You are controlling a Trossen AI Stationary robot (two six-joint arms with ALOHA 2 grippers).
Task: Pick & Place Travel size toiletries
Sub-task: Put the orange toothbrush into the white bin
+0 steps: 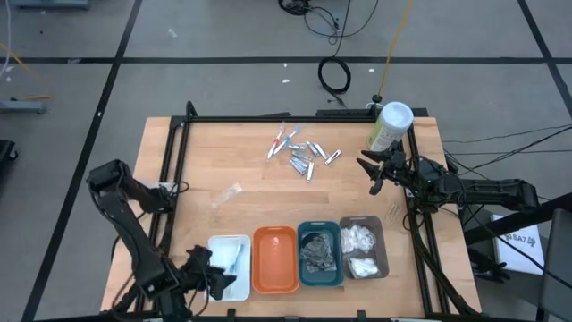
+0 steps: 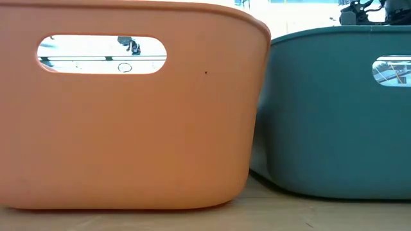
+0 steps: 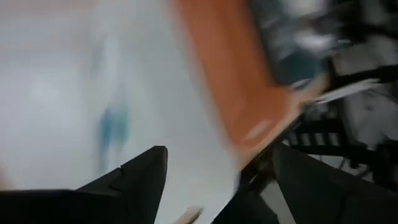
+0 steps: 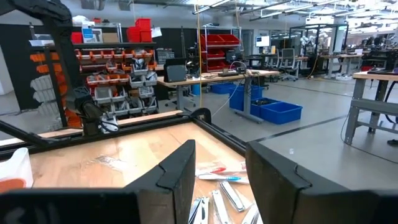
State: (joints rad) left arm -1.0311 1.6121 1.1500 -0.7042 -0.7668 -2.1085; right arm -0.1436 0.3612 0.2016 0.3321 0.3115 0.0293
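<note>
Left hand [image 1: 217, 279], fingers wide, over white tray [image 1: 234, 288]; right hand [image 1: 374, 173] part-open, empty. Far sticks [image 1: 288, 140], metal pieces [image 1: 308, 159]: light, slippery; grip mid-length.

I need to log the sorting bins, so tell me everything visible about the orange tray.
The orange tray is a rectangular plastic bin with rounded corners, smooth walls and an oval handle slot in its end wall. It sits upright at the table's near edge, second in a row of four, between the white tray and the teal tray, close against both. It looks empty. Nothing grips it.
</note>
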